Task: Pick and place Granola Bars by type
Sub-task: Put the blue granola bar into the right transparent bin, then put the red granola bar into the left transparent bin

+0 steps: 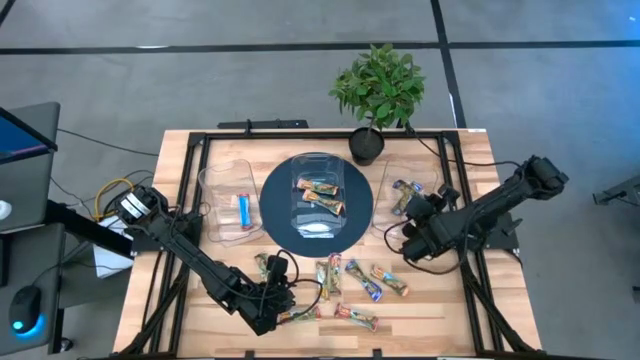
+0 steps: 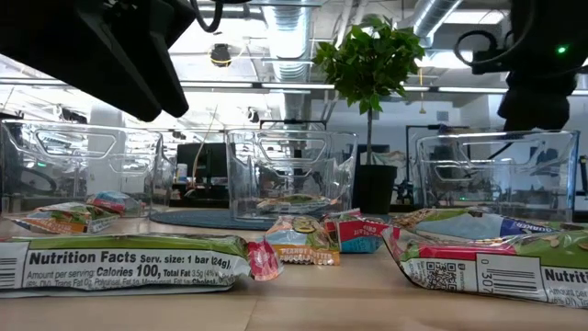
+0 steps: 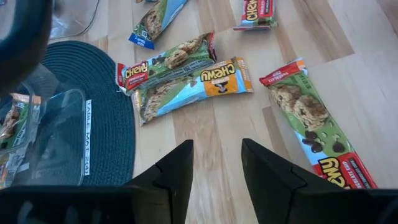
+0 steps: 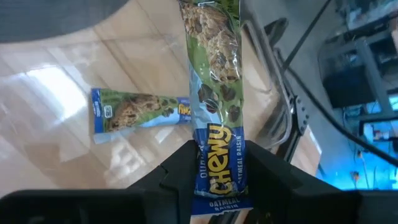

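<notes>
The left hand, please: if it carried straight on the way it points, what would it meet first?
Probably bare table, then the orange-and-blue Chewy bar lying ahead of the open, empty left hand; depth is uncertain.

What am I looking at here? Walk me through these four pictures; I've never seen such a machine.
Two robot arms work at a wooden table. One picture looks down from above, one looks level across the tabletop, and two come from cameras on the wrists. Wrapped granola bars lie loose on the wood; three clear tubs hold a few. The right gripper is shut on a Chewy bar above the right tub. The left gripper is open and empty, low over the loose bars.
</notes>
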